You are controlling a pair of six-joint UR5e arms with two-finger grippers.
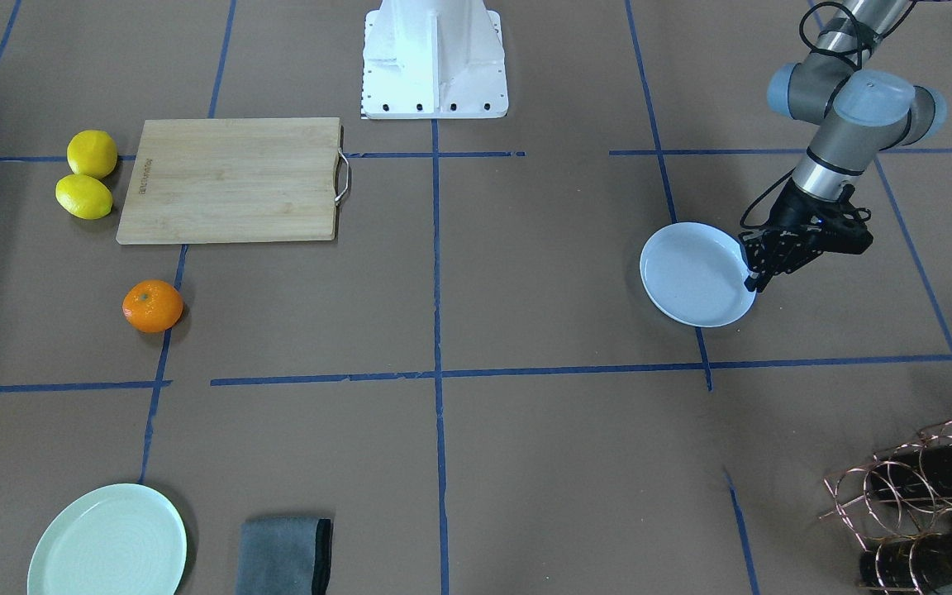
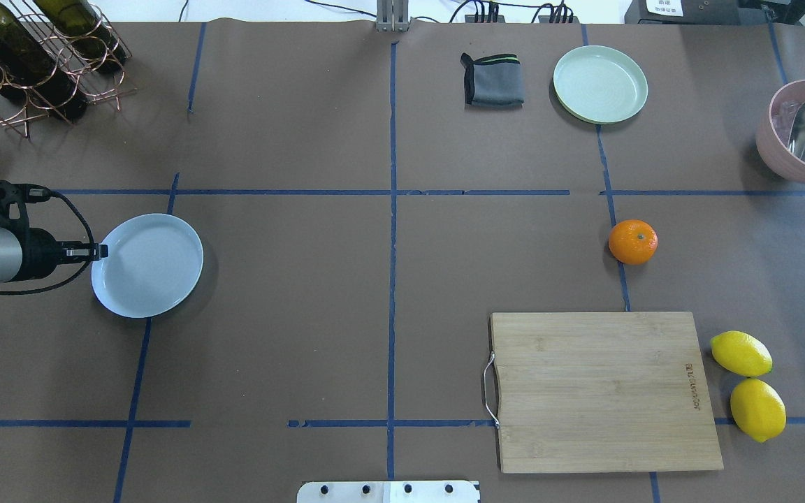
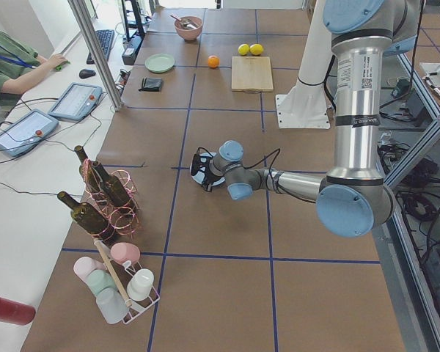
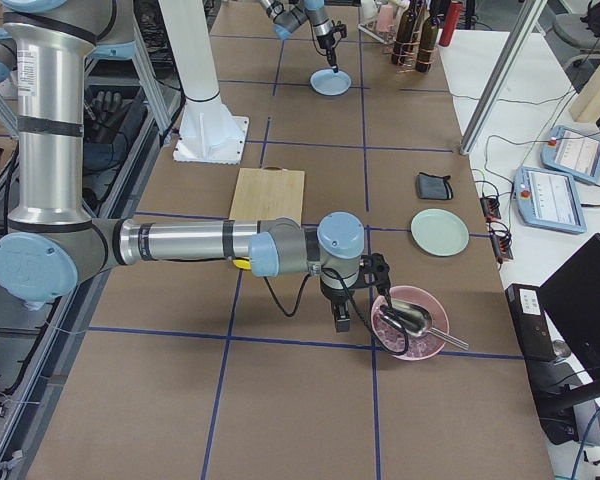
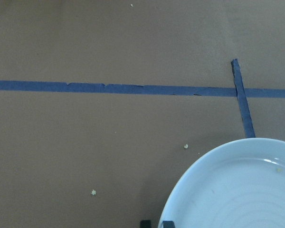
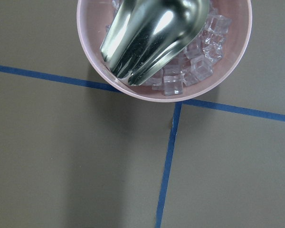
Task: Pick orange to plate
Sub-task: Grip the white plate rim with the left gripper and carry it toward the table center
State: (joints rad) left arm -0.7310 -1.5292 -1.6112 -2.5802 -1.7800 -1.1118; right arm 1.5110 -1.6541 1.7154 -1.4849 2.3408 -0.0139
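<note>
Nothing's done yet tbh. The orange (image 2: pixel 633 242) sits untouched on the table just past the cutting board's (image 2: pixel 602 391) far edge. The plate (image 2: pixel 158 279) is well off the board's handle end. My left gripper (image 2: pixel 98 250) is pinched nearly closed on its rim, which looks like a hold. My right gripper (image 4: pixel 340 320) hangs out beyond the board; it's open. Left to do: grab the fruit and plate it. Count: one orange, two lemons (image 2: pixel 741 353), two plates counting the mint-green plate (image 2: pixel 599 84), one board.
</note>
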